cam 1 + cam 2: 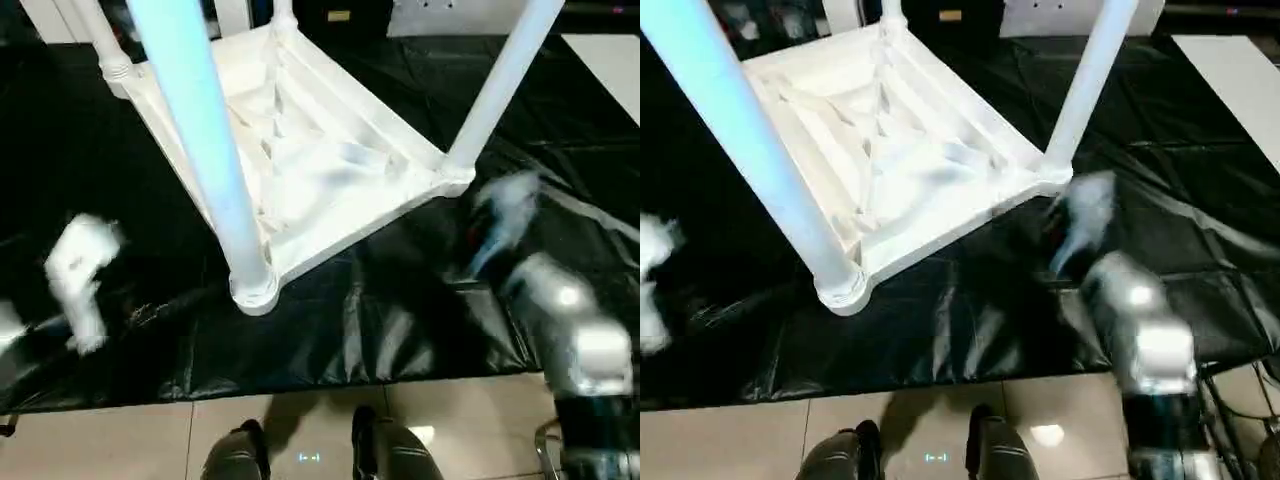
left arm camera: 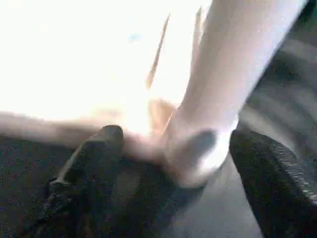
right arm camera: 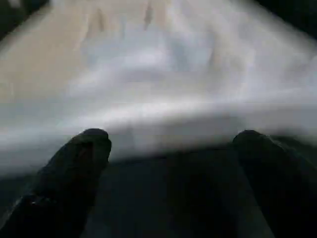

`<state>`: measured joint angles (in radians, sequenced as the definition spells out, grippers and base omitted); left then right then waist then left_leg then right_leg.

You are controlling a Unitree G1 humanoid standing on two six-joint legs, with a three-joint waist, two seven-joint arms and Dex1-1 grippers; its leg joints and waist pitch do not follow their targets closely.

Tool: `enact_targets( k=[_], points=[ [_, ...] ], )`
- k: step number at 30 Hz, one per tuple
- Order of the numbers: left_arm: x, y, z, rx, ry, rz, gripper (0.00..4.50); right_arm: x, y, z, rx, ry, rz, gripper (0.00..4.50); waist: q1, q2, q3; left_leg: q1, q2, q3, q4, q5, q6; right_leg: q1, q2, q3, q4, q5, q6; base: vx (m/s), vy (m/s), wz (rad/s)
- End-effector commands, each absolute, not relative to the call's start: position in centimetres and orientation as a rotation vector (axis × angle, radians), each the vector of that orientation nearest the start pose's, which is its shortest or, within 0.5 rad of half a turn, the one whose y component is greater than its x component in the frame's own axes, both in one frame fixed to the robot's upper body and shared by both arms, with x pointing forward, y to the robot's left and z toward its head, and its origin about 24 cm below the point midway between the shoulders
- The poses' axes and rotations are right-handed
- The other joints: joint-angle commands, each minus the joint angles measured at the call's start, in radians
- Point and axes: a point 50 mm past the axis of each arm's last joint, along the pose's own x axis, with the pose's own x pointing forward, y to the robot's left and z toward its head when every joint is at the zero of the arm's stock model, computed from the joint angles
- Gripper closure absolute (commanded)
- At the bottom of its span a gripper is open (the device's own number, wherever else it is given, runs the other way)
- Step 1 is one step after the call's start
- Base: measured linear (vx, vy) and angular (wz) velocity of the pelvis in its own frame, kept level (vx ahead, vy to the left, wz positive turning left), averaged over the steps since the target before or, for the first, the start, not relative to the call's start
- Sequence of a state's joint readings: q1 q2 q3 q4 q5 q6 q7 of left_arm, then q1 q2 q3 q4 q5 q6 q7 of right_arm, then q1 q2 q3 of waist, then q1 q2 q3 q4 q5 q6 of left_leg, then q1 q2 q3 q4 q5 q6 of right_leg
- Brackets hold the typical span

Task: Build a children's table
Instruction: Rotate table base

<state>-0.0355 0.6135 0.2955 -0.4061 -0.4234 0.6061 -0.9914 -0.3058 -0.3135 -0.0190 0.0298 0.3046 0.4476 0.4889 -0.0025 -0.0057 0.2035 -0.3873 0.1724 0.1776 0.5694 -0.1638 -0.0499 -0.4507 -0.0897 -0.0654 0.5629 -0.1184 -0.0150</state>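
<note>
Upside down on the black sheet-covered work surface (image 1: pixel 400 330), the children's table (image 1: pixel 320 170) fills the upper middle of the head views, its ribbed underside facing up. Legs stand in its round corner sockets: the nearest leg (image 1: pixel 205 150) rises from the socket at the lower centre toward the top left of the frame, another leg (image 1: pixel 500 85) climbs from the right-hand corner to the top right, and two more stand at the far corners near the top edge. At the left edge of the frame the left arm (image 1: pixel 80 270) shows as a white blur over the sheet, apart from the table. In the left wrist view the left gripper (image 2: pixel 183 163) stands with its two black fingers (image 2: pixel 94 153) spread wide on either side of the base of a leg and its socket, not clamped on it. Toward the lower right, the silver right arm (image 1: pixel 570 320) reaches up toward the table's right corner; in the right wrist view the right gripper (image 3: pixel 168 148) has its jaws wide apart and empty, facing the table's white edge. Pale floor tiles (image 1: pixel 150 440) run along the bottom of the frame.
</note>
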Motion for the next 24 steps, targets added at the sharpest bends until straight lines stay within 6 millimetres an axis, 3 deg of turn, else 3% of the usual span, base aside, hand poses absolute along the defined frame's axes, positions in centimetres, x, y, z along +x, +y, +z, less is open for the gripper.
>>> enact_targets(
  k=[1, 2, 5, 7, 11, 12, 16, 17, 20, 21, 24],
  points=[
    [23.0, 22.0, 13.7, 0.124, 0.184, -0.932, 0.38, 30.0, -17.2, 8.2, -0.044, 0.208, 0.491, 0.0, 0.004, 0.0, -0.084, 0.017, 0.037, -0.011, -0.07, -0.209, 0.054, 0.064, -0.045, 0.048, -0.05, -0.34, -0.196, 0.0, 0.0, 0.0],
    [23.4, 21.3, 13.6, 0.108, 0.18, -0.965, 0.18, 30.0, -17.1, 7.8, -0.067, 0.225, 0.481, 0.0, 0.003, 0.004, -0.085, 0.02, 0.035, -0.008, -0.068, -0.213, 0.052, 0.059, -0.042, 0.048, -0.053, -0.347, -0.197, 0.0, 0.0, 0.0],
    [24.5, 20.0, 13.2, 0.102, 0.167, -1.009, 0.12, 30.2, -16.6, 7.2, -0.08, 0.24, 0.467, 0.0, 0.006, 0.006, -0.083, 0.021, 0.035, -0.009, -0.068, -0.238, 0.046, 0.061, -0.044, 0.048, -0.058, -0.394, -0.185, 0.0, 0.0, 0.0],
    [25.2, 19.2, 13.0, 0.097, 0.154, -1.022, 0.06, 30.5, -16.0, 7.0, -0.092, 0.236, 0.477, 0.0, 0.006, 0.002, -0.086, 0.02, 0.035, -0.01, -0.068, -0.239, 0.043, 0.062, -0.044, 0.047, -0.058, -0.398, -0.18, 0.0, 0.0, 0.0],
    [26.3, 16.9, 13.0, 0.054, 0.1, -1.065, 0.06, 32.0, -14.5, 7.1, -0.068, 0.199, 0.472, 0.0, 0.002, 0.004, -0.09, 0.02, 0.035, -0.009, -0.064, -0.233, 0.043, 0.063, -0.045, 0.046, -0.056, -0.374, -0.197, 0.0, 0.0, 0.0],
    [26.1, 16.0, 13.1, 0.031, 0.092, -1.105, 0.06, 32.4, -14.2, 7.1, -0.068, 0.193, 0.473, 0.0, 0.002, 0.0, -0.093, 0.02, 0.036, -0.008, -0.062, -0.224, 0.043, 0.066, -0.045, 0.047, -0.053, -0.359, -0.203, 0.0, 0.0, 0.0],
    [25.1, 13.2, 13.4, -0.035, 0.071, -1.232, 0.06, 33.4, -13.6, 7.4, -0.079, 0.183, 0.47, 0.0, 0.004, 0.002, -0.094, 0.019, 0.038, -0.006, -0.059, -0.207, 0.049, 0.067, -0.042, 0.048, -0.045, -0.32, -0.221, 0.0, 0.0, 0.0],
    [24.8, 12.4, 13.3, -0.044, 0.07, -1.269, 0.06, 33.6, -13.5, 7.6, -0.08, 0.176, 0.469, 0.0, 0.002, -0.006, -0.102, 0.017, 0.037, -0.006, -0.057, -0.19, 0.055, 0.073, -0.042, 0.047, -0.041, -0.304, -0.223, 0.0, 0.0, 0.0],
    [24.0, 10.2, 13.2, -0.072, 0.06, -1.355, 0.06, 34.0, -13.2, 7.8, -0.081, 0.155, 0.474, 0.0, -0.005, -0.006, -0.102, 0.012, 0.035, -0.005, -0.053, -0.165, 0.077, 0.076, -0.041, 0.047, -0.04, -0.282, -0.228, 0.0, 0.0, 0.0],
    [23.9, 10.0, 13.2, -0.076, 0.059, -1.365, 0.06, 34.0, -13.2, 7.9, -0.081, 0.153, 0.475, 0.0, -0.008, -0.013, -0.106, 0.01, 0.035, -0.004, -0.051, -0.16, 0.078, 0.078, -0.042, 0.047, -0.039, -0.281, -0.228, 0.0, 0.0, 0.0],
    [23.7, 8.1, 13.2, -0.094, 0.038, -1.408, 0.06, 34.2, -12.9, 7.9, -0.092, 0.142, 0.486, 0.0, -0.02, -0.014, -0.104, 0.004, 0.032, -0.007, -0.049, -0.185, 0.073, 0.079, -0.042, 0.043, -0.046, -0.359, -0.202, 0.0, 0.0, 0.0]
  ],
)
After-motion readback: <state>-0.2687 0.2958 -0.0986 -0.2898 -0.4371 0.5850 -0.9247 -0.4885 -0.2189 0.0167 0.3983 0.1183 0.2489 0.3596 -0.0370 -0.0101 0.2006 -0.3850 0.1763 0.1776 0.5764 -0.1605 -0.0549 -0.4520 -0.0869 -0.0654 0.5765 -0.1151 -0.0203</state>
